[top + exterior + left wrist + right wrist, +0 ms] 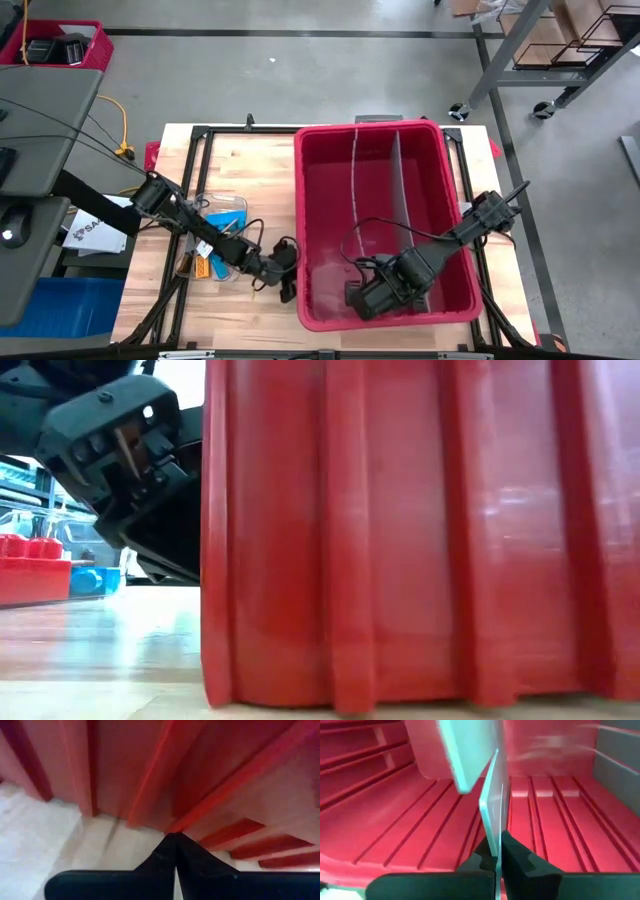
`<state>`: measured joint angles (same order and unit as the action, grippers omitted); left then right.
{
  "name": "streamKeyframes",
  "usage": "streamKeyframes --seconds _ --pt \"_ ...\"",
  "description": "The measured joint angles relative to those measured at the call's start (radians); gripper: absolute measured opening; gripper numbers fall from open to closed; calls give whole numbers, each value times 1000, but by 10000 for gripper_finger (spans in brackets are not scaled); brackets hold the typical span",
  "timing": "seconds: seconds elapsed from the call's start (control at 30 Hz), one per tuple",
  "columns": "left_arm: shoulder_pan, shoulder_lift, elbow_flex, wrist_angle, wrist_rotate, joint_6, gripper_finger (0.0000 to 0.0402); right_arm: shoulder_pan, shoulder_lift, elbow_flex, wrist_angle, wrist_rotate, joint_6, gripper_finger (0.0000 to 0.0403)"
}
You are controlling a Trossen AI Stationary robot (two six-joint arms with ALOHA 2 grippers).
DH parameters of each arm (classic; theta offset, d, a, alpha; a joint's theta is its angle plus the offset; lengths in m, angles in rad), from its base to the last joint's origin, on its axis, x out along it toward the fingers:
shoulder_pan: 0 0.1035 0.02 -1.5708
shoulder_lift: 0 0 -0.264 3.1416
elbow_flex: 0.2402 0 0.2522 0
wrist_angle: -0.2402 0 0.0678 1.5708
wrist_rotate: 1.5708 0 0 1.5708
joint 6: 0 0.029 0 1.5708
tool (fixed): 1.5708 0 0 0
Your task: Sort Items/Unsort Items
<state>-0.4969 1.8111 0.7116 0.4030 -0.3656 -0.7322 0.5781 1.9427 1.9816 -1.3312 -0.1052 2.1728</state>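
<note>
**Small Pieces Wait Beside the Big Red Bin**

The items lie in a small bunch on the wooden table, on the left side of the red bin, partly under the left arm. Orange and blue bits show there from above. In the low view, red and blue pieces sit far back on the table.

The left gripper is low over the table, right beside the bin's outer wall. Its two fingers are pressed together with nothing between them.

The right gripper is down inside the bin, near the front wall. Its fingers are pinched on the upper edge of a thin clear divider that stands up in the bin and splits it into two parts.
</note>
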Motion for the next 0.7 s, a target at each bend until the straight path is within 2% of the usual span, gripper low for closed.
streamKeyframes --seconds 0.13,0.37,0.7 --pt "0 0 0 1 -2 0 0 0 3 -26 24 6 11 0" --pt "0 0 0 1 4 -17 0 1 -1 -156 148 -29 20 0" --pt "0 0 2 -11 21 -18 0 16 -32 -148 96 -9 3 0"
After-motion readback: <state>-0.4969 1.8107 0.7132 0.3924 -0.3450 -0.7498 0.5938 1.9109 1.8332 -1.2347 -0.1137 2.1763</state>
